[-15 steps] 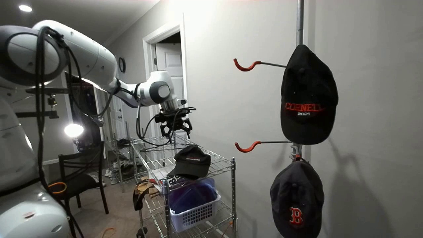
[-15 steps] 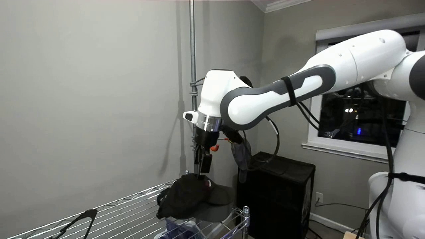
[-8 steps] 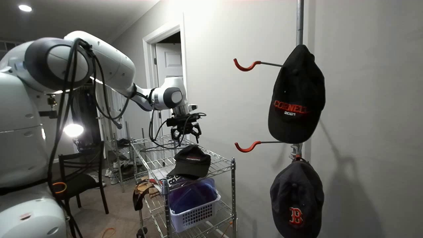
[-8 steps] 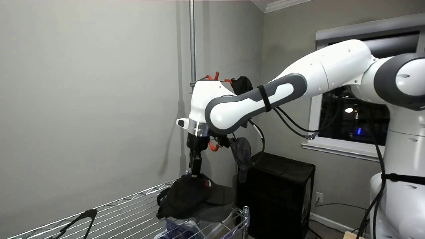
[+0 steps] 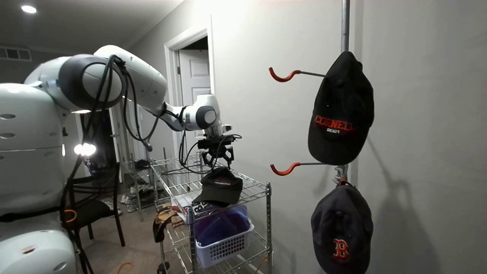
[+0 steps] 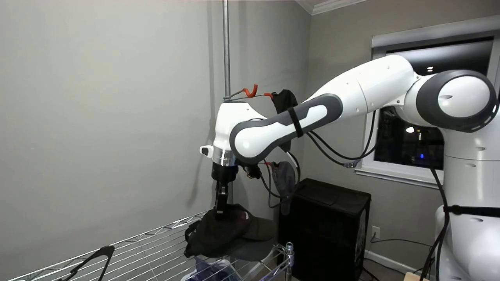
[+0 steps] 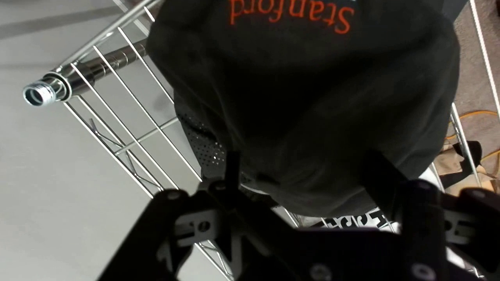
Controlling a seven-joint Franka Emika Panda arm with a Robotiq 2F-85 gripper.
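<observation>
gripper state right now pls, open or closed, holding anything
Gripper: open, jaws apart over the black Stanford cap, not gripping it; whether it touches the cap cannot be told.

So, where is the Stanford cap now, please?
In an exterior view, the cap sits atop the wire rack, beneath the claw, left of the lower red hook.

Wrist view, downward onto cap [image 7: 300, 105]

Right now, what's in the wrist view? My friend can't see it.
A dark cap with upside-down red "Stanford" lettering fills the middle, on a wire shelf. The open pincer juts over it from the bottom; a grey wall is at left.
</observation>
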